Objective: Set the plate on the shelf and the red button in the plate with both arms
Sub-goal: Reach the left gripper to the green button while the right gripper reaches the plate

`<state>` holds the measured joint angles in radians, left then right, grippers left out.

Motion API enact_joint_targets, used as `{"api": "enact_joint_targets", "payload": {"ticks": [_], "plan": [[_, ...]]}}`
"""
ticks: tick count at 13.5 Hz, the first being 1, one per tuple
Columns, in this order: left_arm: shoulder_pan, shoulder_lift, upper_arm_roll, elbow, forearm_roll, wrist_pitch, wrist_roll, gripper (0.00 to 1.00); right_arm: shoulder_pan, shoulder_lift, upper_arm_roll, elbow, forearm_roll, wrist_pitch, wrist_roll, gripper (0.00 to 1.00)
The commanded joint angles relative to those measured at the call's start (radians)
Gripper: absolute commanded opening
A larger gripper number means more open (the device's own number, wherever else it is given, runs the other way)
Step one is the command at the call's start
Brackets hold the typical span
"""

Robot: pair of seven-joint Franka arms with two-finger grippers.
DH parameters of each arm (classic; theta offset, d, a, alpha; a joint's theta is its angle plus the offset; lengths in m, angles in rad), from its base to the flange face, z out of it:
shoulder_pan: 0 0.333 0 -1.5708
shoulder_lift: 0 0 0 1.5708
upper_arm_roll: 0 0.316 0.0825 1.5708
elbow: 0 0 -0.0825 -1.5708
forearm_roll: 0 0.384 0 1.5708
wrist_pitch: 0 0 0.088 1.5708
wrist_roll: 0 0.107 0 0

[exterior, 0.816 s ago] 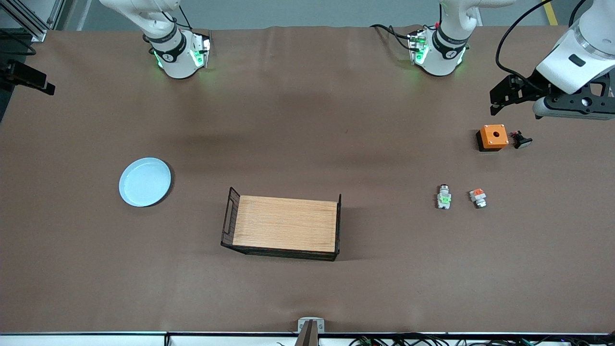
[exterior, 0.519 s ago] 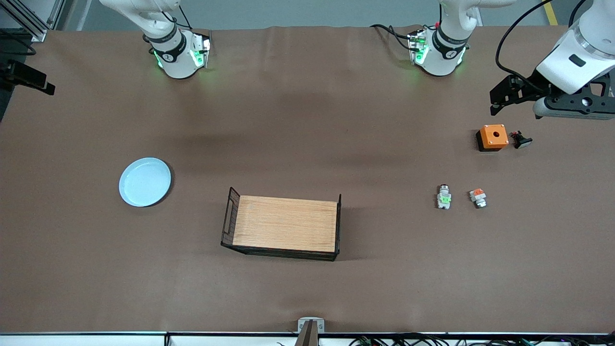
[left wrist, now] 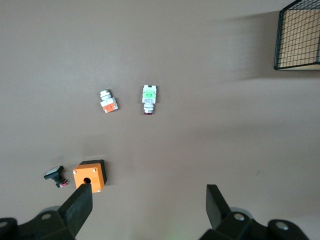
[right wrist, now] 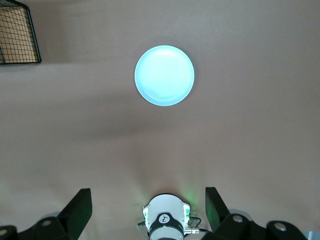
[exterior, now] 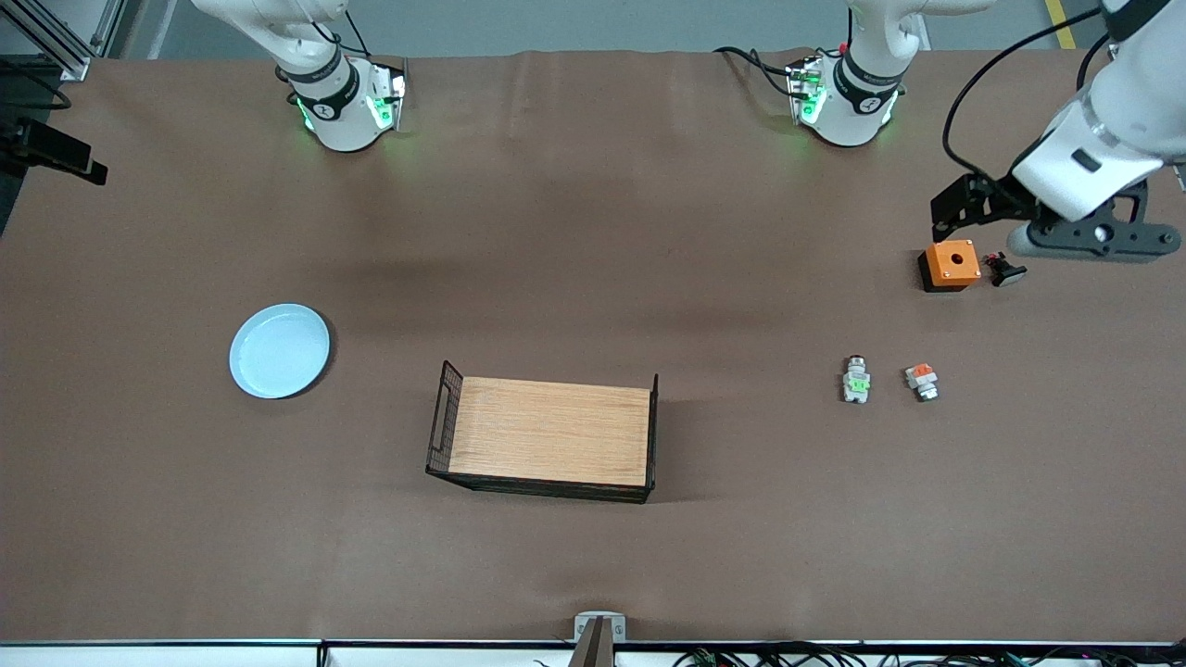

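The pale blue plate lies on the table toward the right arm's end; it also shows in the right wrist view. The red button, white-grey with a green patch, lies toward the left arm's end; in the left wrist view its red cap shows. My left gripper hangs open and empty in the air beside the orange box, its fingertips wide apart. My right gripper is open and empty, high over its own base, and shows at the left edge of the front view.
A wire basket with a wooden floor stands mid-table, nearer the front camera. A similar small part with an orange-red patch lies beside the red button. A small black part lies beside the orange box.
My left arm has swung lower and toward the orange box, with its gripper still open. The right arm, plate and small parts have not moved.
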<state>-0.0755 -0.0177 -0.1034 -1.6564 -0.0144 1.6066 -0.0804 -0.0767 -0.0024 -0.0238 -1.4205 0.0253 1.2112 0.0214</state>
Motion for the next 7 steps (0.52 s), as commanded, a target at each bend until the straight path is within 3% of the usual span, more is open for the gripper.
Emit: {"api": "enact_joint_targets", "payload": {"ticks": [1, 4, 7], "plan": [[0.014, 0.07, -0.009, -0.005, -0.016, 0.053, -0.012, 1.0, -0.02, 0.022, 0.015, 0.011, -0.013, -0.005, -0.008, 1.0], [0.042, 0.13, -0.009, -0.078, -0.015, 0.2, 0.008, 1.0, -0.018, 0.077, 0.015, 0.009, -0.011, -0.01, -0.009, 1.0], [0.048, 0.173, -0.009, -0.173, -0.013, 0.375, 0.016, 1.0, 0.011, 0.14, 0.019, 0.009, -0.088, -0.006, -0.011, 1.0]]}}
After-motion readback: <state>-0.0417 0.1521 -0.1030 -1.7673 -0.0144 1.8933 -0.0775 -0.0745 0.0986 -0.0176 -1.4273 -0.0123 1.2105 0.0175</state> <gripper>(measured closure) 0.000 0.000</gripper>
